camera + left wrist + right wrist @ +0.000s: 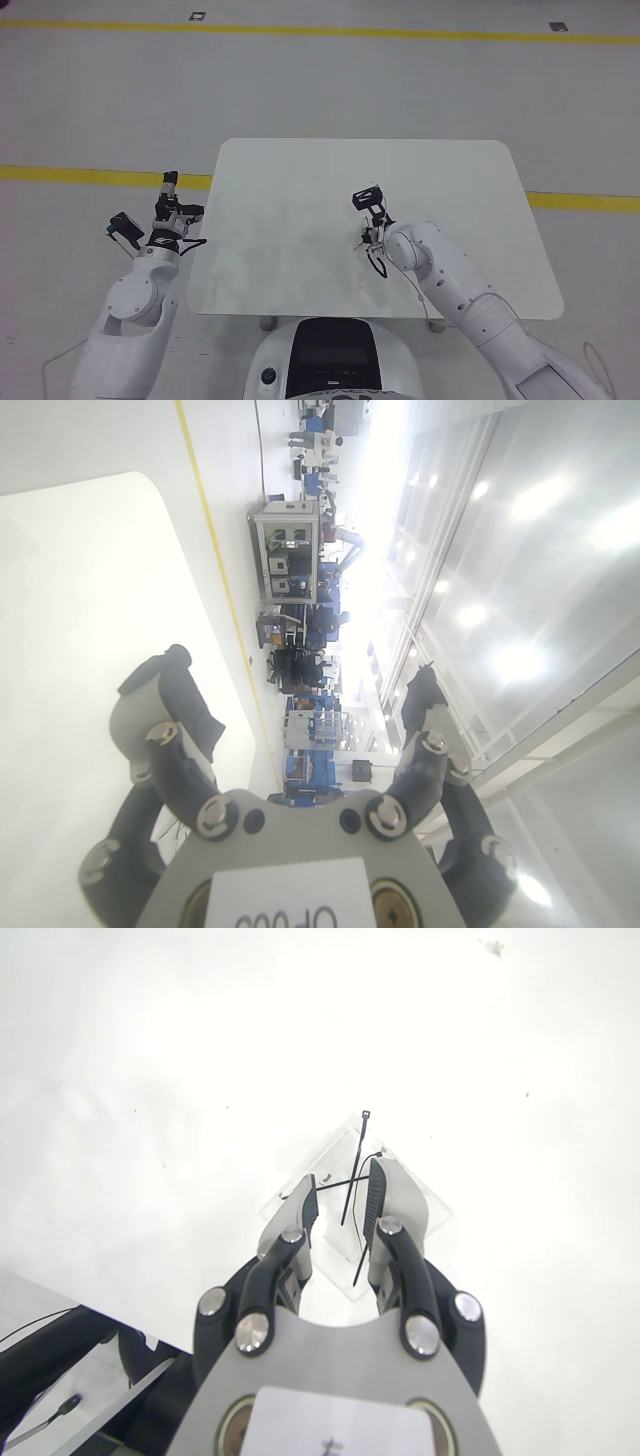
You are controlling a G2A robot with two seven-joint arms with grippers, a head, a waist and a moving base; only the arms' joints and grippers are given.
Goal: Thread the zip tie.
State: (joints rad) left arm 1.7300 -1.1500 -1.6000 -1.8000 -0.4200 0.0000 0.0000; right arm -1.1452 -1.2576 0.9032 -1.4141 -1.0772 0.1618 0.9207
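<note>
The right gripper (344,1178), its ribbed black pads (372,1198) parted, hangs over a clear square plate (325,1153) on the smooth white, round-cornered surface (450,180). Thin black zip ties (359,1150) lie crossed on the plate, showing between the fingers; whether one touches a pad cannot be told. The left gripper (300,672), fingers spread wide and holding nothing, sits beside the surface's left edge.

The table (300,200) was smooth, matt white. Thin black plastic zip ties (356,1163) lay on a clear glossy plastic sheet (435,1215). The right gripper (344,1173) had ribbed black pads (372,1200) and brushed metal plates.
</note>
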